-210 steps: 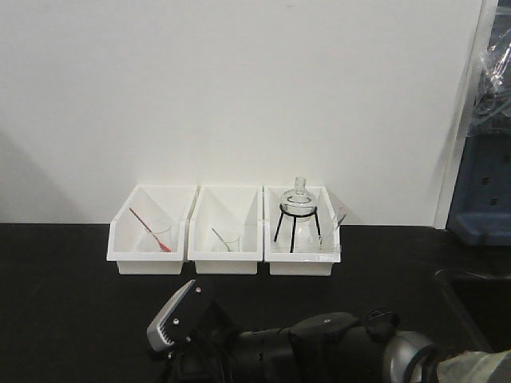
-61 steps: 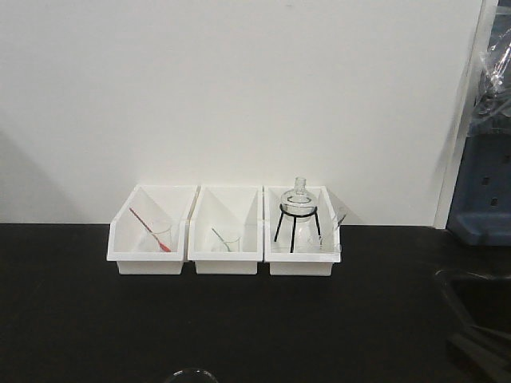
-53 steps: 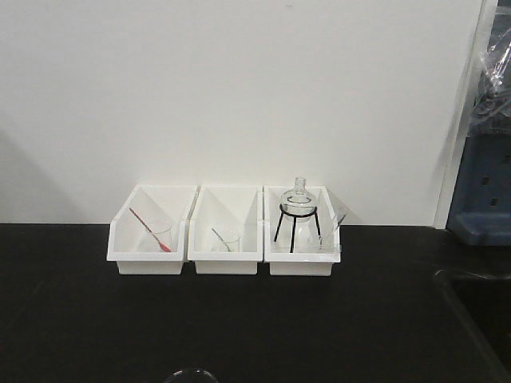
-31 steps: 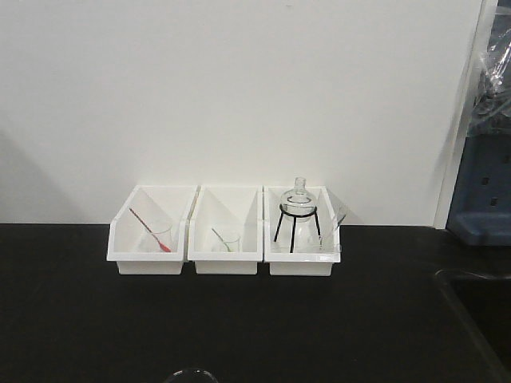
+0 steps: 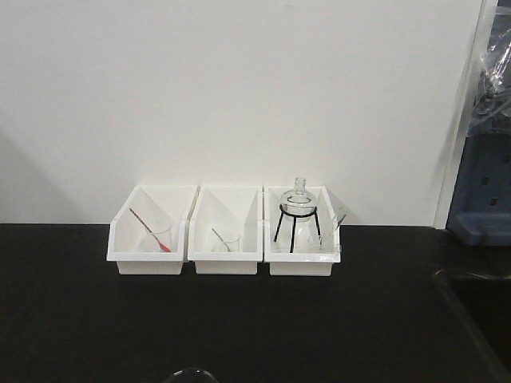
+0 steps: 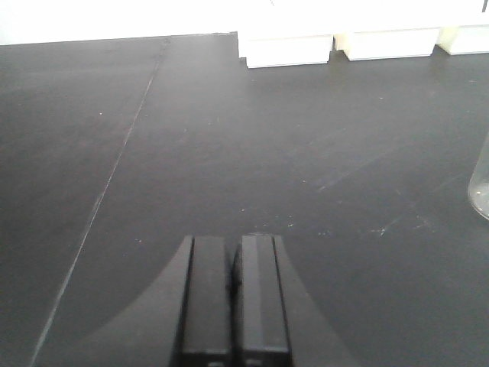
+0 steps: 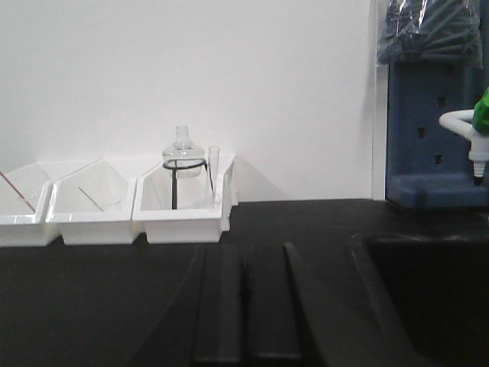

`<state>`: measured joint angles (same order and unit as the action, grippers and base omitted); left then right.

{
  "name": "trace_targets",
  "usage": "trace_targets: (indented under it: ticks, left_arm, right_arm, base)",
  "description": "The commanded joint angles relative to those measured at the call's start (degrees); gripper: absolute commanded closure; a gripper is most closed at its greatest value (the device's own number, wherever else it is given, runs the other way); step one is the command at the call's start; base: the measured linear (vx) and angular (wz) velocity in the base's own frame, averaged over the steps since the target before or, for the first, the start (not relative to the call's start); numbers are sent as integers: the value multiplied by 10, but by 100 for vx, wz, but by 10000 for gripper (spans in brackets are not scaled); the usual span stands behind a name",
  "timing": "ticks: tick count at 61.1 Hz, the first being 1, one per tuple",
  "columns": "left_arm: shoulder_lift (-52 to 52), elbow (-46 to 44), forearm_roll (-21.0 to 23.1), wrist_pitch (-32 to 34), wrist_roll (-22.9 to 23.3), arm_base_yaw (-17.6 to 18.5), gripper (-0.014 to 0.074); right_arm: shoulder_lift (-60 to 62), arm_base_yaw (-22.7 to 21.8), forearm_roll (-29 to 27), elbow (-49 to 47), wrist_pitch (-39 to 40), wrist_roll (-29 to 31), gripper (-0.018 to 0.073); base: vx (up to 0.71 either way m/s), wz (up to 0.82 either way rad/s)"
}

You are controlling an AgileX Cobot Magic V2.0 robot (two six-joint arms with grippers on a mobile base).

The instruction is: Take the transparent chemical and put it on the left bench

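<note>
Left pincer [image 6: 234,306] closed, empty, low over counter [image 6: 229,153]; right pincer [image 7: 243,321] likewise. Beaker [image 6: 481,183] standing free on counter. Placement looks done; nothing left.

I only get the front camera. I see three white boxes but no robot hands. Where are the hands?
Observer: The left gripper shows in the left wrist view. It is shut, holds nothing, and sits low over the bare black bench.
Operator: Is the round glass thing at the bottom of my picture near it?
Observer: Probably. The wall of a clear beaker shows at that view's right edge, standing on the bench apart from the gripper.
Operator: And the other hand?
Observer: In the right wrist view the right gripper is also shut and empty. It points towards the right bin, the one that holds the flask on its tripod.
</note>
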<state>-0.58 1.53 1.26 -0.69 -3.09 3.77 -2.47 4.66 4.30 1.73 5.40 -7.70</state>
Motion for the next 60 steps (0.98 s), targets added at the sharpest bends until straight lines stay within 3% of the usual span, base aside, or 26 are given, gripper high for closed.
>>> trace_targets:
  ticks: [1, 28, 60]
  left_arm:
    - [-11, 9, 0, 45, 4, 1, 600]
    - [-11, 9, 0, 45, 4, 1, 600]
    - [-11, 9, 0, 45, 4, 1, 600]
  right_arm:
    - [33, -3, 5, 4, 20, 6, 562]
    - [37, -3, 12, 4, -34, 8, 562]
    - [37, -3, 12, 4, -31, 8, 562]
  base:
    - [0, 0]
    - [0, 0]
    - [0, 0]
